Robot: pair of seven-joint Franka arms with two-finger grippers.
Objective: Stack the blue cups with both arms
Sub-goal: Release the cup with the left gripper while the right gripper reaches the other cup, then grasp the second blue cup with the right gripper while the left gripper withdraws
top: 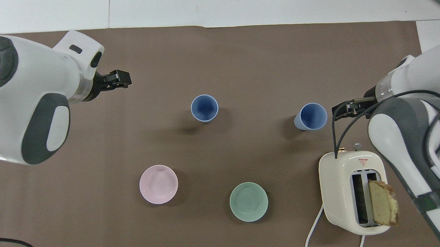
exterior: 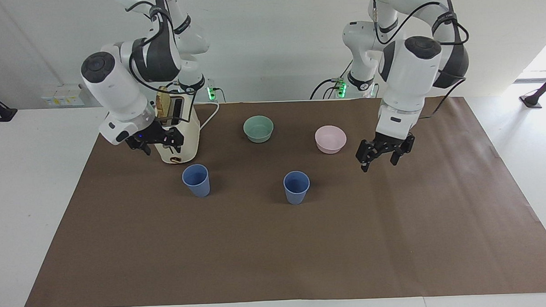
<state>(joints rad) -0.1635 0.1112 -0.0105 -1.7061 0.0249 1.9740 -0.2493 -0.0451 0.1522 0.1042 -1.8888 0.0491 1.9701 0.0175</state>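
Two blue cups stand upright and apart on the brown mat. One cup (exterior: 296, 186) (top: 204, 108) is near the middle of the mat. The other cup (exterior: 196, 180) (top: 310, 116) stands beside the toaster, toward the right arm's end. My left gripper (exterior: 380, 162) (top: 118, 79) is open and empty, raised over bare mat toward the left arm's end, well clear of the middle cup. My right gripper (exterior: 160, 144) (top: 345, 108) is open and empty, low beside the toaster and close to the second cup without touching it.
A cream toaster (exterior: 184, 143) (top: 351, 192) with a bread slice in one slot stands nearer the robots than the second cup. A green bowl (exterior: 258, 128) (top: 248, 201) and a pink bowl (exterior: 330, 139) (top: 158, 184) sit nearer the robots than the middle cup.
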